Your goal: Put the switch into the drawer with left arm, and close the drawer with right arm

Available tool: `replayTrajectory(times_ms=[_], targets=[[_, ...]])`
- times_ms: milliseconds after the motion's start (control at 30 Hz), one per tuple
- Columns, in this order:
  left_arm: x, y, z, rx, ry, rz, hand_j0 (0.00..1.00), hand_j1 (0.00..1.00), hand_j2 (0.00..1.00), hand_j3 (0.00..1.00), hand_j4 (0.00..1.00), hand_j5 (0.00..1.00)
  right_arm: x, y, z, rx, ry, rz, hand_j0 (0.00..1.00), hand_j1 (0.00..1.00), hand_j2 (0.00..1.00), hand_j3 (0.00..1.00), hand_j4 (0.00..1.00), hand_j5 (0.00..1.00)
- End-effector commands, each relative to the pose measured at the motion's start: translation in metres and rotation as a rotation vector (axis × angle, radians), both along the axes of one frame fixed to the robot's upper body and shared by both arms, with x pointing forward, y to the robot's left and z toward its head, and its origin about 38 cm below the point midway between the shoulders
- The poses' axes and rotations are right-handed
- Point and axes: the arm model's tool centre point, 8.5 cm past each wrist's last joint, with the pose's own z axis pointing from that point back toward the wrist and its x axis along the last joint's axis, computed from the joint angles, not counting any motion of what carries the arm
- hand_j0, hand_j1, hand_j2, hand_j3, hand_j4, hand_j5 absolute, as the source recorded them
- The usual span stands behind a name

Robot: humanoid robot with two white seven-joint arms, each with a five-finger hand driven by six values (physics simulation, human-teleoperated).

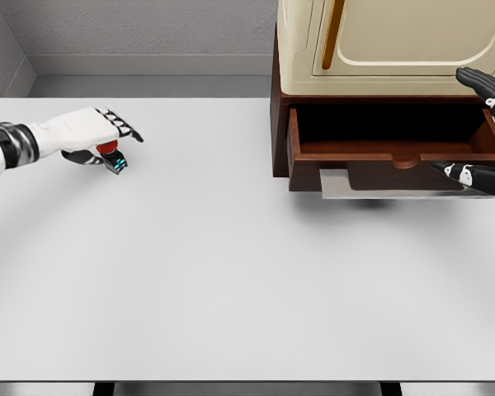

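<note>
One switch (114, 158), small, black body w/ red top & cyan marks, sits on the white table (231, 272) at far left, well apart from the drawer. Left hand (95, 132) is over it, palm down, fingers not closed around the switch's top, so not yet grasping it; the switch's red top shows just below the fingers. One drawer (396, 136), dark wood, pulled open, inside looks bare; it belongs to one cabinet (379, 49) w/ cream upper part & brown base at top right. Right hand (491, 124) is at the drawer's right end: one dark finger group above the drawer corner, another below near the front edge, spread & holding nothing. Two arms in view, one per side.
</note>
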Motion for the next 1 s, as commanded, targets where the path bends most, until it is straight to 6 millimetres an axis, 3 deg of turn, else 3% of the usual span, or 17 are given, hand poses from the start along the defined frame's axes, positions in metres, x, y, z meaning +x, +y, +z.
replayTrajectory(times_ms=[0, 67, 233, 400, 967], targets=[[-0.001, -0.001, -0.002, -0.001, 0.005, -0.002, 0.73, 0.73, 0.73, 0.73, 0.73, 0.73, 0.000, 0.000, 0.001, 0.003, 0.000, 0.001, 1.00, 1.00, 1.00, 1.00, 1.00, 1.00], [-0.001, -0.001, -0.003, 0.000, 0.008, -0.003, 0.72, 0.72, 0.72, 0.72, 0.72, 0.72, 0.000, 0.000, 0.001, 0.003, 0.000, 0.001, 1.00, 1.00, 1.00, 1.00, 1.00, 1.00], [-0.001, 0.000, -0.002, 0.000, 0.006, -0.001, 0.57, 0.57, 0.57, 0.57, 0.57, 0.57, 0.000, -0.001, 0.000, 0.003, 0.000, 0.000, 1.00, 1.00, 1.00, 1.00, 1.00, 1.00], [-0.001, 0.000, -0.002, 0.000, 0.005, -0.001, 0.50, 0.50, 0.50, 0.50, 0.50, 0.50, -0.001, -0.001, 0.000, 0.004, 0.003, -0.001, 1.00, 1.00, 1.00, 1.00, 1.00, 1.00], [0.004, -0.005, 0.010, -0.004, -0.020, -0.012, 0.49, 0.49, 0.49, 0.49, 0.49, 0.49, -0.001, -0.003, 0.001, 0.003, 0.001, -0.005, 1.00, 1.00, 1.00, 1.00, 1.00, 1.00]])
